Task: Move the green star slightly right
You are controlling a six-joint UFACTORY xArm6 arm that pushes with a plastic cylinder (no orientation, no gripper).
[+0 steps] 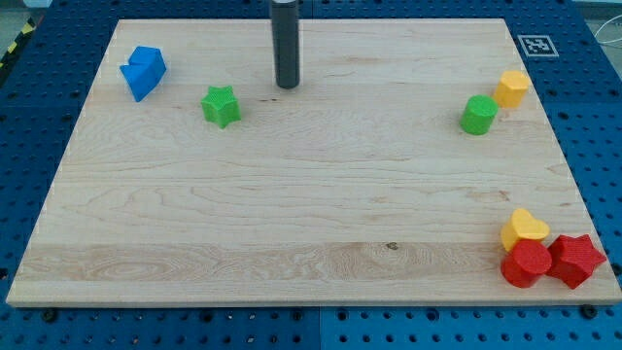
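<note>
The green star (222,105) lies on the wooden board (292,194) in the upper left part of the view. My tip (287,86) stands on the board to the right of the star and slightly above it in the view, about a star's width of bare wood apart from it. The rod rises straight up out of the view's top edge. The tip touches no block.
Two blue blocks (143,72) sit together at the view's upper left. A green cylinder (477,115) and a yellow block (511,87) sit at the upper right. A yellow heart (523,227), a red cylinder (527,263) and a red star (575,260) cluster at the lower right corner.
</note>
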